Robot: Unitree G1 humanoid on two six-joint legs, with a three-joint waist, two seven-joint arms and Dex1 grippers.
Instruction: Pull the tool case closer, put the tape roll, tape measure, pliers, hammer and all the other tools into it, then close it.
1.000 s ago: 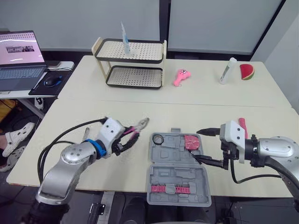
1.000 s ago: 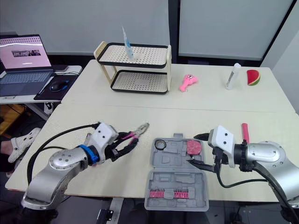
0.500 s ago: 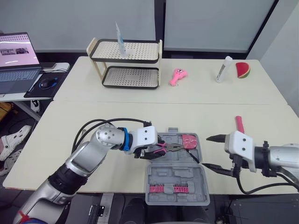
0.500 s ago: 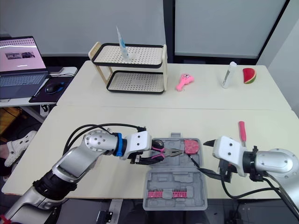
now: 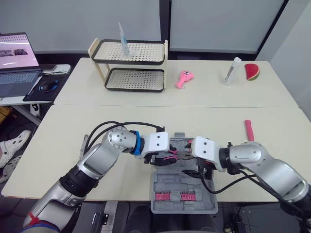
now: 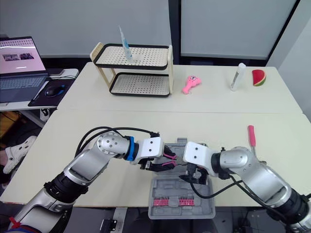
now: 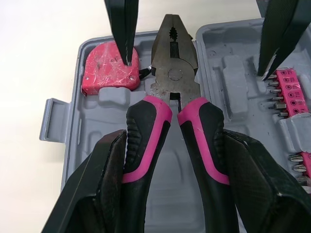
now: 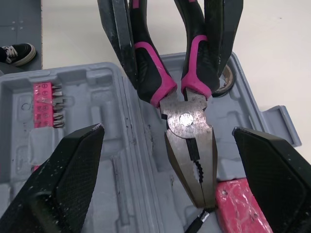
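Now you are placing the pliers (image 7: 170, 77): your left gripper (image 7: 175, 136) is clamped on their pink handles, low over the open tool case (image 7: 92, 141), and your right gripper (image 8: 167, 130) stands wide apart around their head. Next, you should seat them flat inside and let go.

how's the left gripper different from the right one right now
The left gripper is shut on the pliers by their pink handles; the right gripper is open and holds nothing. The left grips from the handle end; the right's fingers stand wide either side of the pliers' head. Both hover over the open case.
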